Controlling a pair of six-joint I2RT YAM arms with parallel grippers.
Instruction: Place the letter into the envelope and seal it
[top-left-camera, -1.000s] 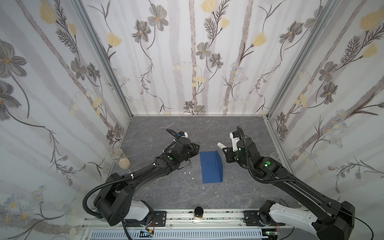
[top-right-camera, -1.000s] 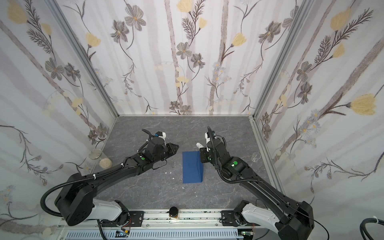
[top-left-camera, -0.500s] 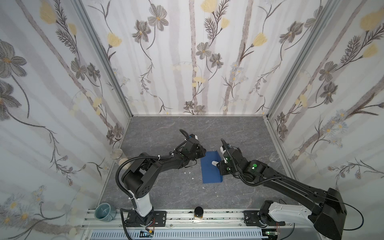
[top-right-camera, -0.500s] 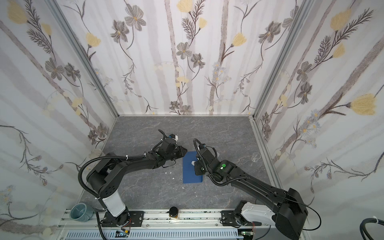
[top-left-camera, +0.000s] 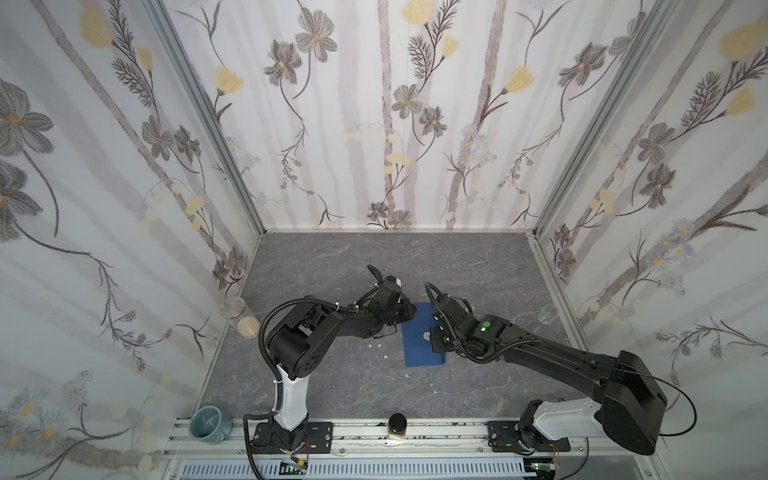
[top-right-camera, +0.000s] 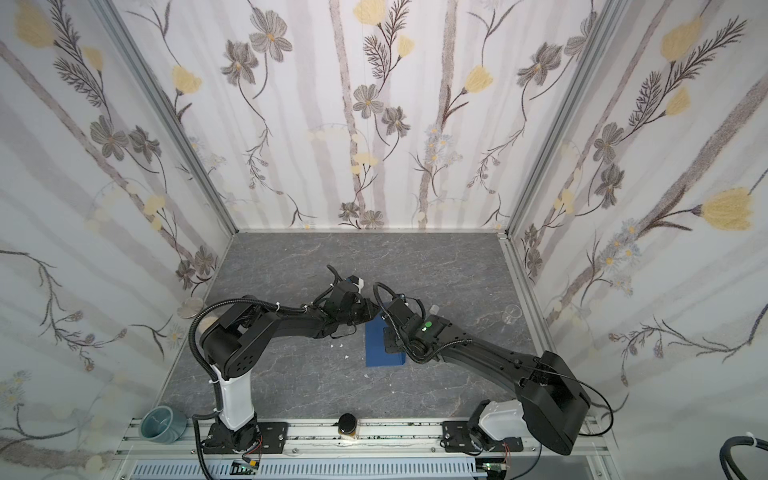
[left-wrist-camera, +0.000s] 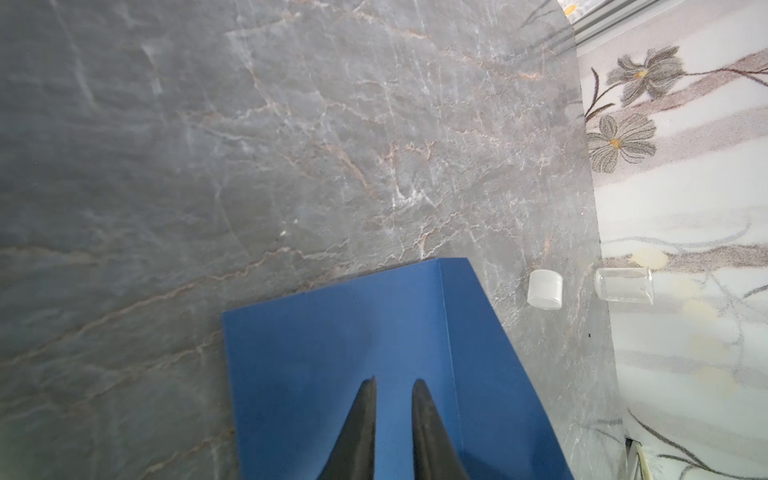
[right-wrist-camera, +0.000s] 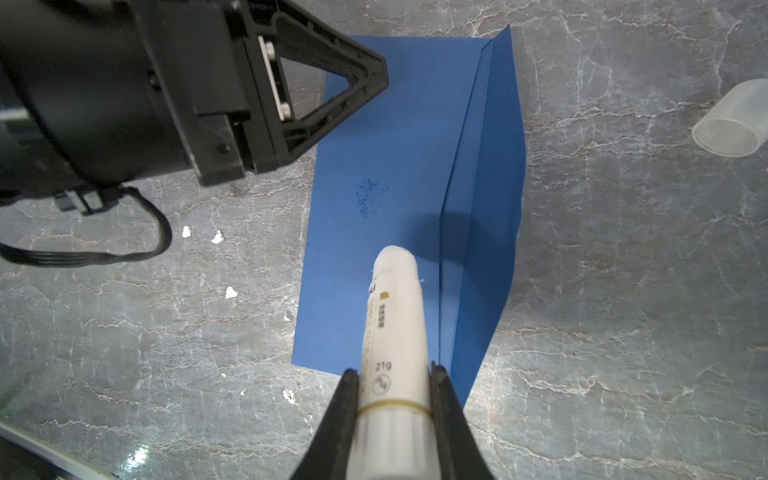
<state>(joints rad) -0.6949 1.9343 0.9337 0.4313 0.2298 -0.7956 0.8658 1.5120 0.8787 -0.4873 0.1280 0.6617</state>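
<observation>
**Listing worktop stock: glue stick poised over blue envelope**

On the near rail stand a teal cup (top-left-camera: 210, 422) at the left end and a dark-lidded jar (top-left-camera: 397, 424) midway, its fill yellowish. The grey marbled worktop (top-left-camera: 332, 390) lies open between rail and envelope. A few white scraps (right-wrist-camera: 216, 237) sit just beside the envelope's left edge.

- The envelope (top-left-camera: 419, 345) lies flat, mid-worktop, flap unfolded along the long side toward the right arm.
- The right tool (right-wrist-camera: 395, 370) is clamped on the glue stick (right-wrist-camera: 395, 316). The uncapped tip is over the envelope body beside the flap crease; contact cannot be told.
- The left tool (left-wrist-camera: 395, 381) has its fingers slightly apart with nothing between, over the envelope's far left corner.
- A translucent cap (right-wrist-camera: 731, 120) rests apart, right of the envelope.
- A clear beaker (top-left-camera: 548, 313) stands near the right wall, contents unclear.

The far worktop runs open to the floral back wall (top-left-camera: 395, 124).
</observation>
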